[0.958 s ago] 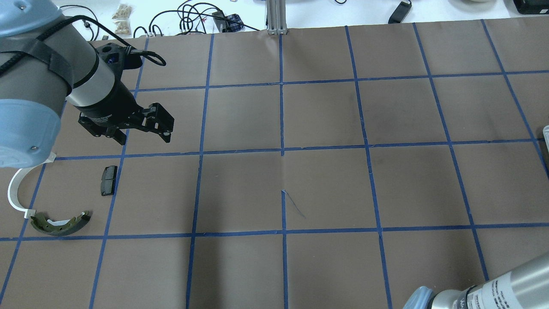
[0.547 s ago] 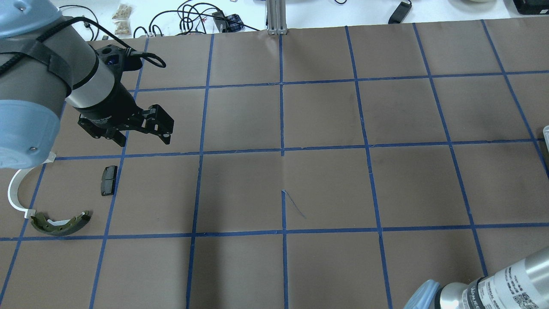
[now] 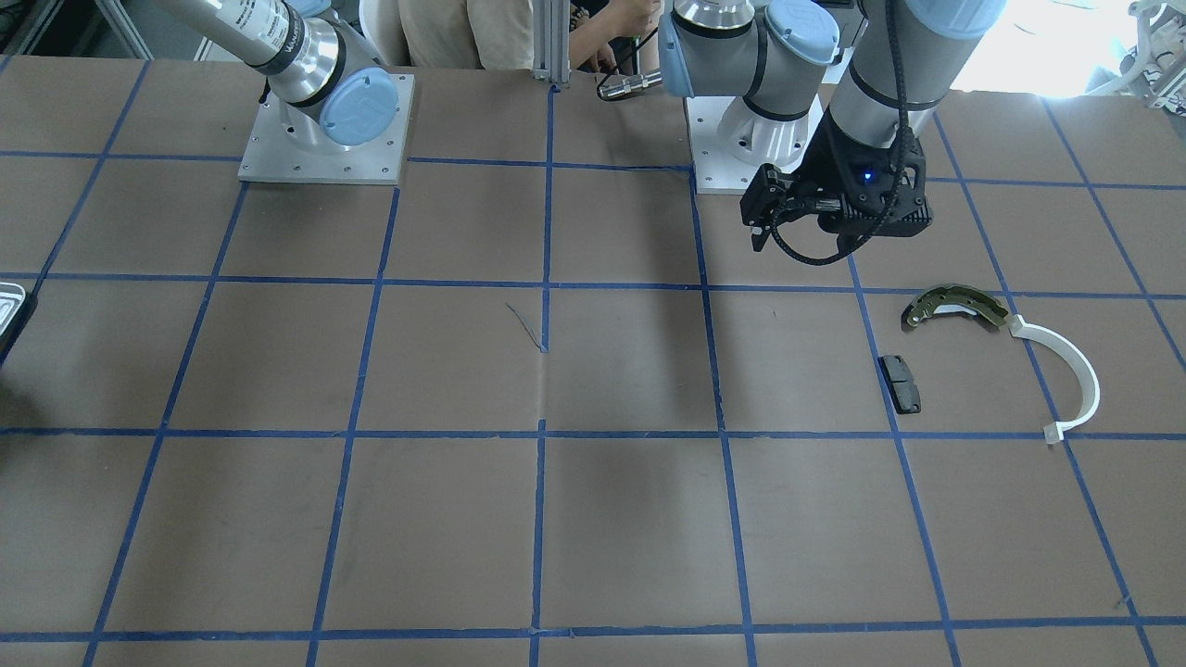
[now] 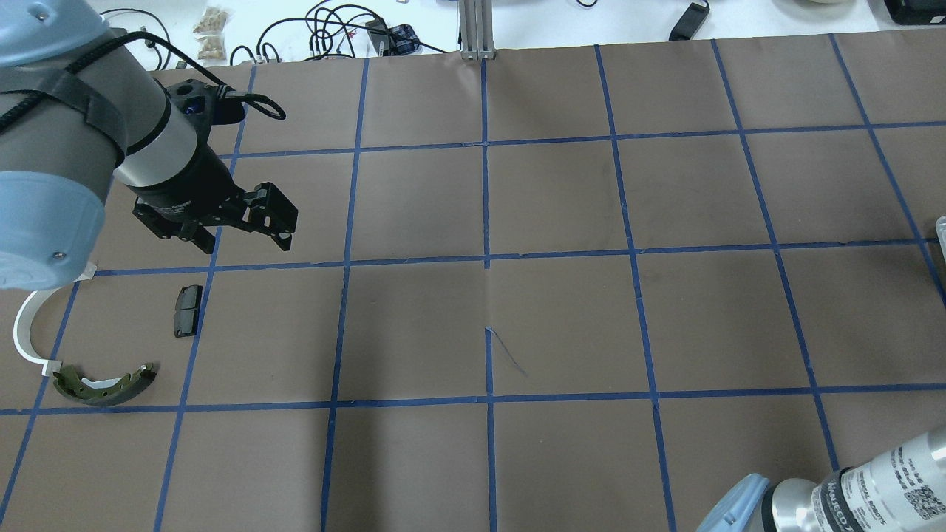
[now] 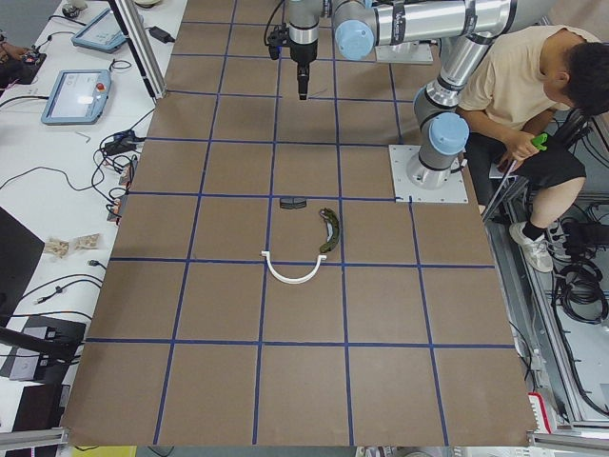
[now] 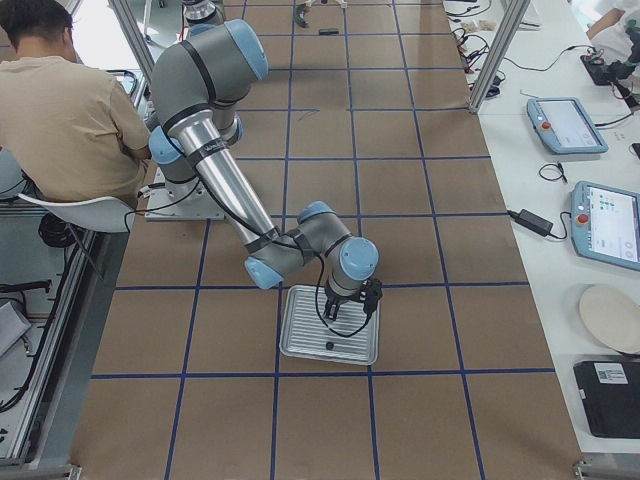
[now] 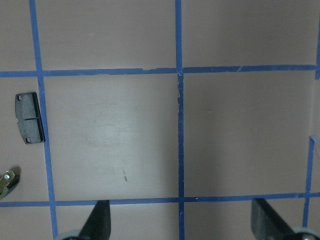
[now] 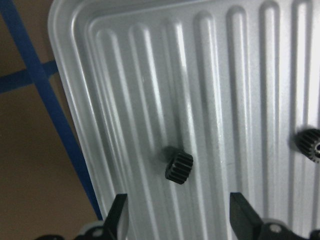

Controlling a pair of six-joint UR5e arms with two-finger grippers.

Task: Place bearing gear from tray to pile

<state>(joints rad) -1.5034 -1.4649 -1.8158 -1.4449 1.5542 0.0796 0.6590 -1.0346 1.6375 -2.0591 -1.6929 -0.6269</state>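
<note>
Right gripper (image 8: 177, 215) spread wide over tray (image 8: 240, 75) — small gear (image 8: 179, 166) ahead, second gear (image 8: 311, 144) well apart.

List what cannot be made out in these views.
- Tray: cut by the frame edge overhead; only a sliver shows.
- Second gear: cut off by the right wrist view's right edge.
- Centre gear: a mere dot in the exterior right view.
- White arc: partly hidden under the left arm, overhead.

Overhead: behind me, looking forward-down. Front camera faces me. Side cameras look along the table (image 5: 314, 381). Right wrist camera — close over the tray (image 8: 240, 75), also in right-side view.
</note>
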